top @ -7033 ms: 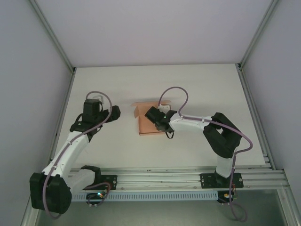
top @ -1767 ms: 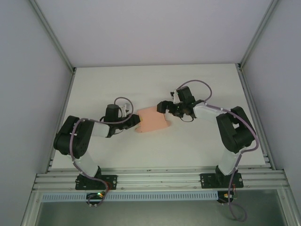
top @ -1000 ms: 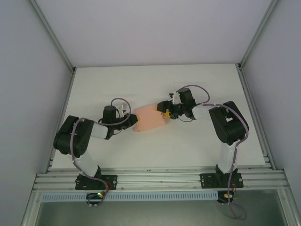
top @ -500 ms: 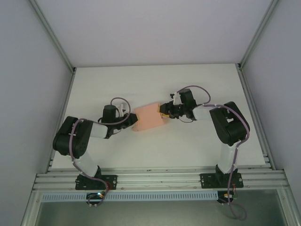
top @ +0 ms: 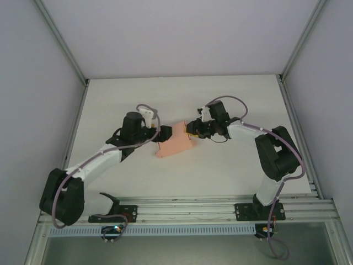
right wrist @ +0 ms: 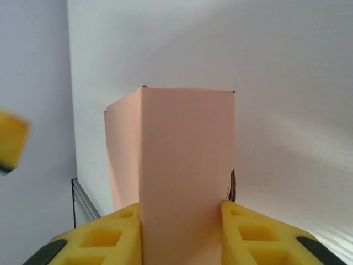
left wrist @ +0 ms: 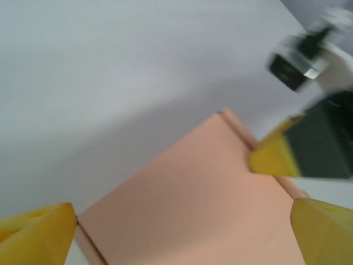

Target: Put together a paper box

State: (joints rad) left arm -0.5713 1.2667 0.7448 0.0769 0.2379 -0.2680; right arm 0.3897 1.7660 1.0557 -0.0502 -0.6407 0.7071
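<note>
White links (top: 102, 157), black joints (top: 276, 149), mauve cables (top: 225, 98); the left end effector (left wrist: 179, 234) and right end effector (right wrist: 182, 237) have yellow fingertips (right wrist: 96, 240).

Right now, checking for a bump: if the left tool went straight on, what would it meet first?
Most likely the paper box, just ahead of the open left tool; exact depth is unclear.

Plain salmon-pink paper box (top: 174, 142), closed, turned diagonally.

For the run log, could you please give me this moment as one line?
left gripper: open beside paper box | right gripper: shut on paper box | paper box: folded, rectangular
</note>
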